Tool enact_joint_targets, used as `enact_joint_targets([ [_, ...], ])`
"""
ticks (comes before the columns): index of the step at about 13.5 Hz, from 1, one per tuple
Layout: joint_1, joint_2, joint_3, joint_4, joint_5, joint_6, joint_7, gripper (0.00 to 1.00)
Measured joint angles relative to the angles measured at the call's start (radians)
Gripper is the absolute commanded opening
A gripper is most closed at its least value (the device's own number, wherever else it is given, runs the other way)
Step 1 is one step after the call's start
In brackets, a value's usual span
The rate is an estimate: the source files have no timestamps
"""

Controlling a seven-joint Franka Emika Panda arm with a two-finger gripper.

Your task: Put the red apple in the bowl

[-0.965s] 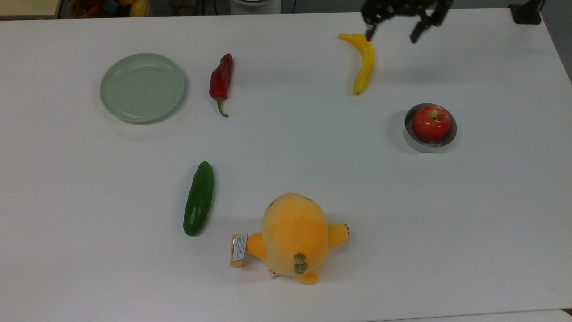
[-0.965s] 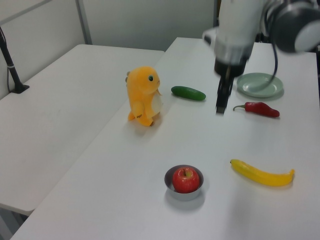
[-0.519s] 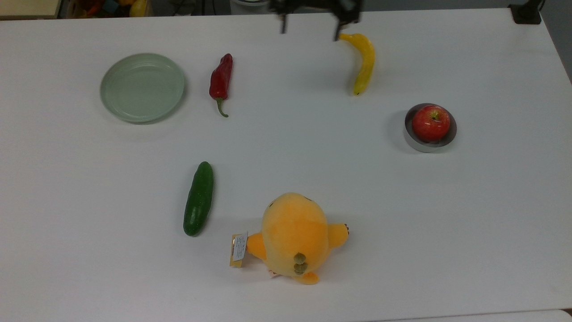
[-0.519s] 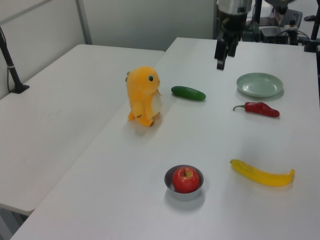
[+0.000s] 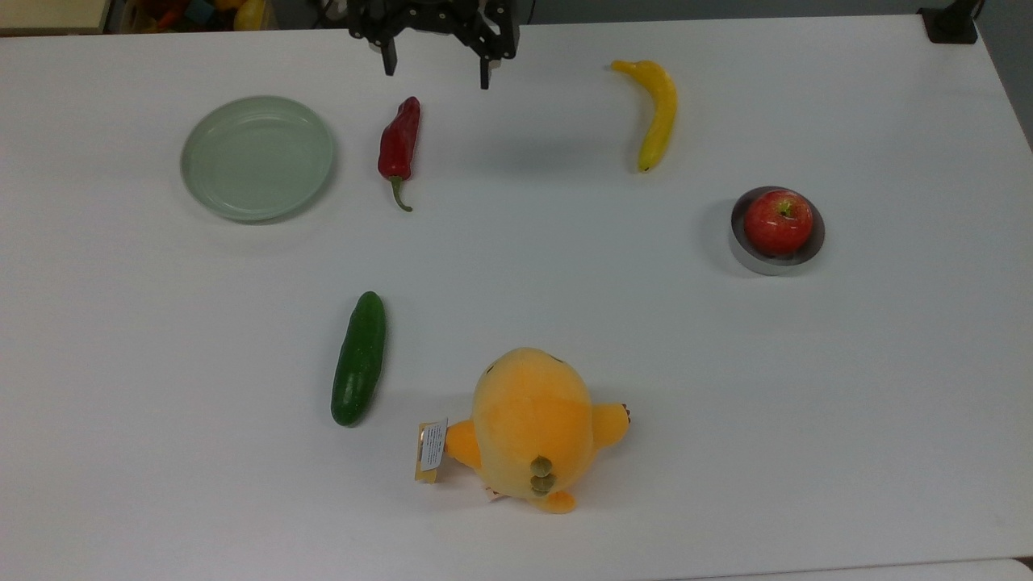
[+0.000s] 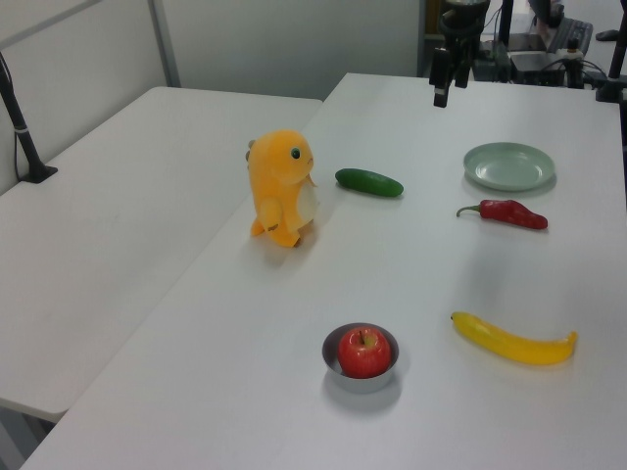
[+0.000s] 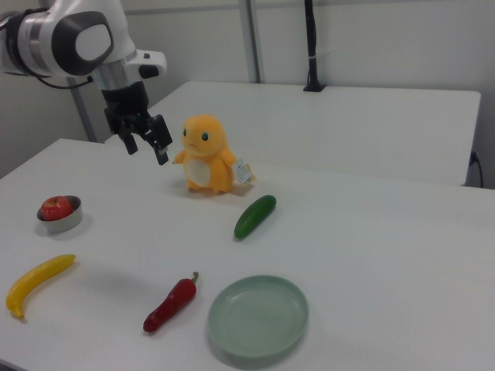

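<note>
On the white table (image 5: pixel 565 266), toward the top view's right: one round glossy red apple (image 5: pixel 778 222) with a green-yellow stem dimple, seated inside the small round grey straight-walled bowl (image 5: pixel 738 242); the left view shows the same pair near its lower edge, the right view at its far left. Curved yellow banana (image 5: pixel 658 109), lying apart from the bowl. Long dark-red chili pepper (image 5: pixel 399 145) with green stem, beside the flat pale-green plate (image 5: pixel 202 190). Dark green cucumber (image 5: pixel 359 357), lying flat near the orange plush toy (image 5: pixel 533 424); the top view shows the toy's back and a white tag, while the left view and the right view show it standing upright with a pale belly. Black two-finger gripper (image 5: pixel 436 71), at the top view's upper edge above the pepper, fingers spread wide, grasping nothing; the right view adds the white and grey arm (image 7: pixel 77 39) carrying it, raised off the table.
</note>
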State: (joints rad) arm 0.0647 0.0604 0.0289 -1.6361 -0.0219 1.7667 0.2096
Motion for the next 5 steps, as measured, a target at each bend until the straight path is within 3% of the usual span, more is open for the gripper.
enact_joint_targets([
  [5, 0.019, 0.009, -0.014, -0.019, 0.0, 0.053, -0.005, 1.0],
])
